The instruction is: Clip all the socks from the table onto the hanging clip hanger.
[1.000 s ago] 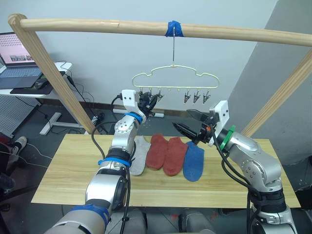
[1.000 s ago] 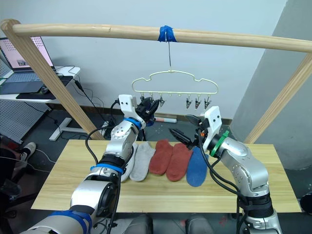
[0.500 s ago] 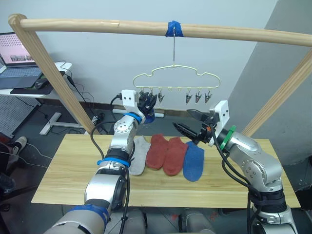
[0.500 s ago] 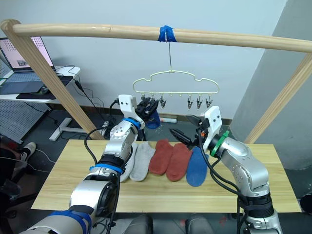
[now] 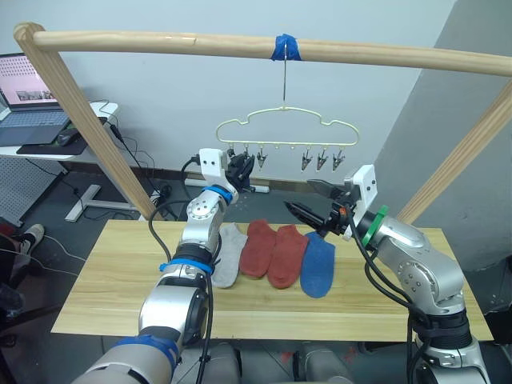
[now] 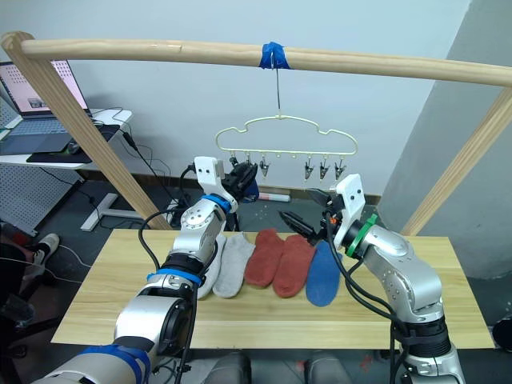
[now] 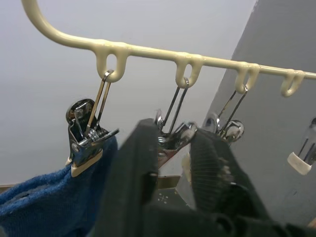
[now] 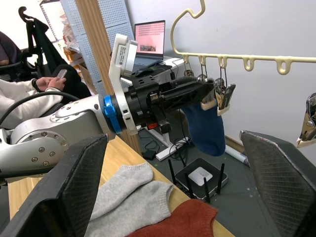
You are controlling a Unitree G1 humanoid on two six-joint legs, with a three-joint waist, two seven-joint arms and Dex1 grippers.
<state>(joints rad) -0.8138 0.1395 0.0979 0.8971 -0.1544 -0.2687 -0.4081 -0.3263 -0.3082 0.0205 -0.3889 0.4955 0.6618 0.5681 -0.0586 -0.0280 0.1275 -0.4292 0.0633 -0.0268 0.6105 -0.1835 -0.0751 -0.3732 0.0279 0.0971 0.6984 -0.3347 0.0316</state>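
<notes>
The pale yellow clip hanger (image 5: 288,124) hangs from the wooden pole. My left gripper (image 5: 242,168) is raised to its left clips, and its fingers (image 7: 212,173) are shut on a metal clip (image 7: 173,140). A blue sock (image 8: 205,126) hangs from the neighbouring end clip (image 7: 86,140). On the table (image 5: 104,272) lie two light grey socks (image 5: 230,252), two rust red socks (image 5: 258,246) (image 5: 286,254) and a blue sock (image 5: 318,264), side by side. My right gripper (image 5: 300,196) hovers open above the red and blue socks, holding nothing.
The thick round pole frame (image 5: 160,42) spans overhead, with slanted legs at both table ends and blue tape (image 5: 286,46) at the hook. A desk with a laptop (image 5: 32,120) stands at far left. A seated person (image 8: 19,89) is beside it.
My left gripper has closed further at the hanger's left clips, and the hanger has rocked a little. The right arm and the socks on the table have stayed put.
</notes>
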